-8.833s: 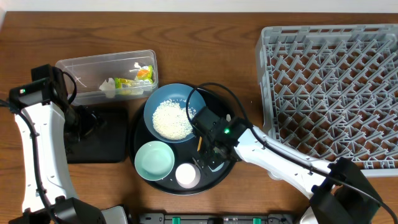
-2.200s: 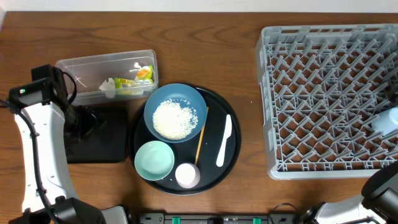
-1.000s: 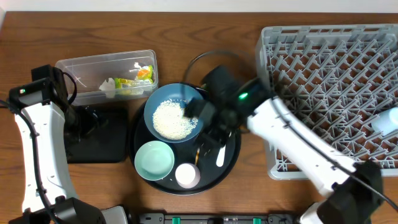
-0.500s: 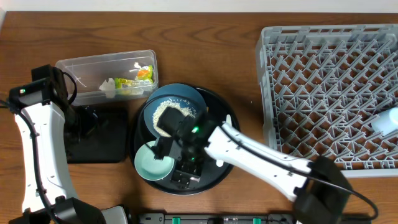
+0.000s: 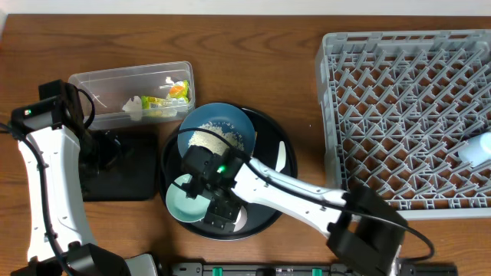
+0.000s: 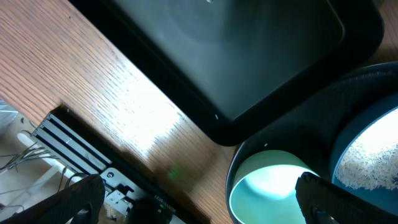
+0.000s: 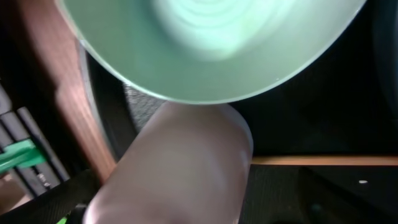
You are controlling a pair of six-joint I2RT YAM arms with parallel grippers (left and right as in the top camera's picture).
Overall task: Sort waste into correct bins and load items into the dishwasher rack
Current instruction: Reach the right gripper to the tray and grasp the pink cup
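Note:
My right gripper (image 5: 220,211) is low over the black round tray (image 5: 265,123), open, its fingers on either side of the white cup (image 7: 180,168), which lies just right of the mint bowl (image 7: 211,43). In the overhead view the cup (image 5: 239,220) is mostly hidden by the gripper. The mint bowl (image 5: 184,201) and a blue bowl of rice (image 5: 217,132) sit on the tray, with a white spoon (image 5: 281,156). A wooden chopstick (image 7: 323,160) lies beside the cup. My left gripper (image 5: 107,149) hangs open and empty over the black bin (image 5: 123,180).
A clear container (image 5: 126,84) holding wrappers stands at the back left. The grey dishwasher rack (image 5: 399,92) fills the right side, with a clear cup (image 5: 477,146) at its right edge. The left wrist view shows the black bin (image 6: 217,50) and the table's front edge.
My right arm left a clear cup in the rack, swung back over the tray, and has come down around the white cup. The left arm has not moved.

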